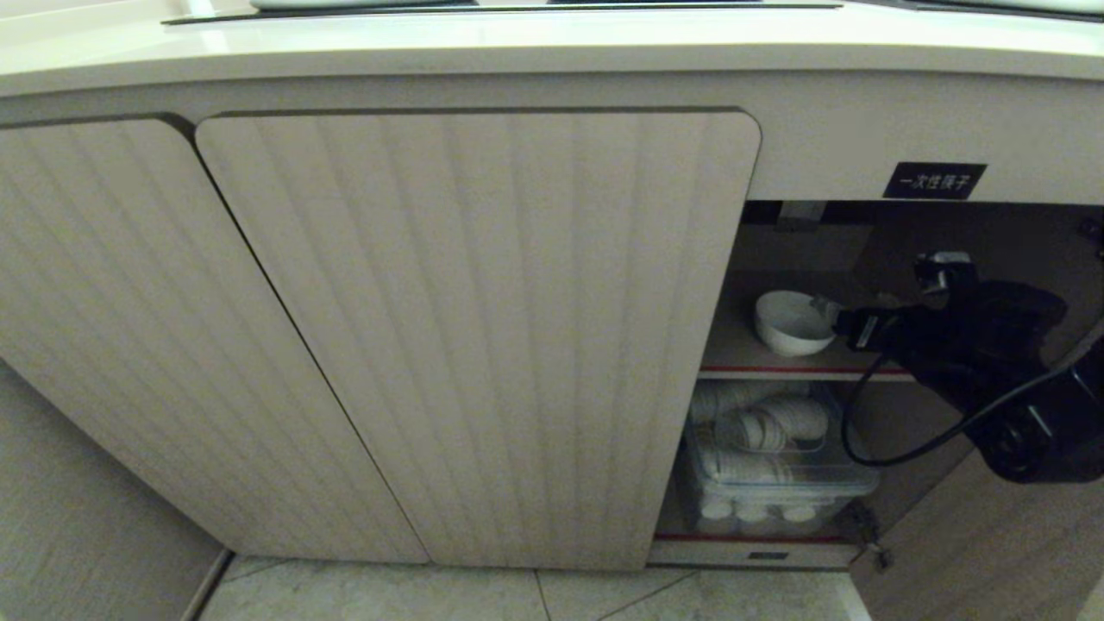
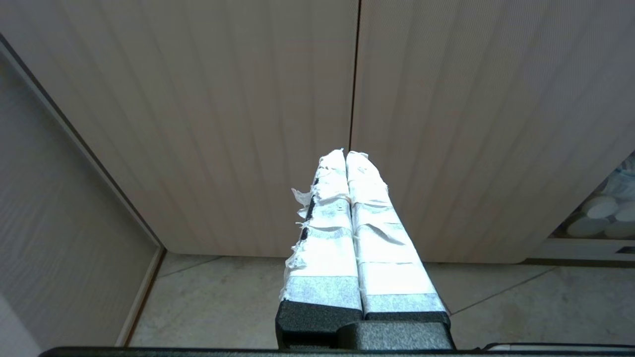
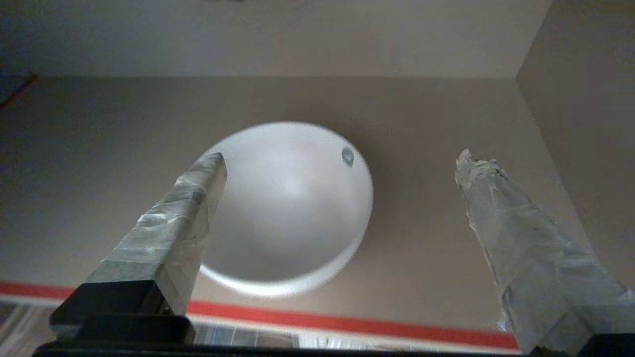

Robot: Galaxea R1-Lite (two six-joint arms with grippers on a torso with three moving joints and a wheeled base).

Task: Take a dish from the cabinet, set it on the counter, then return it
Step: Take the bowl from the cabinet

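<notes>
The dish (image 1: pixel 792 323), a small white bowl, stands on the upper shelf (image 1: pixel 802 373) inside the open right bay of the cabinet (image 1: pixel 474 328). My right gripper (image 1: pixel 884 289) reaches into that bay at shelf height and is open. In the right wrist view one taped finger (image 3: pixel 168 233) overlaps the near side of the dish (image 3: pixel 292 203), and the other finger (image 3: pixel 516 238) stands well clear of it. Nothing is gripped. My left gripper (image 2: pixel 346 153) is shut and empty, low in front of the closed ribbed doors. The counter (image 1: pixel 517 43) runs along the top.
A clear plastic bin (image 1: pixel 776 466) of stacked paper cups fills the lower shelf. A black label (image 1: pixel 934 181) sits above the opening. The bay's opened door (image 1: pixel 975 535) hangs at lower right. A black cable (image 1: pixel 862 448) loops from my right arm. Tiled floor (image 1: pixel 517 595) lies below.
</notes>
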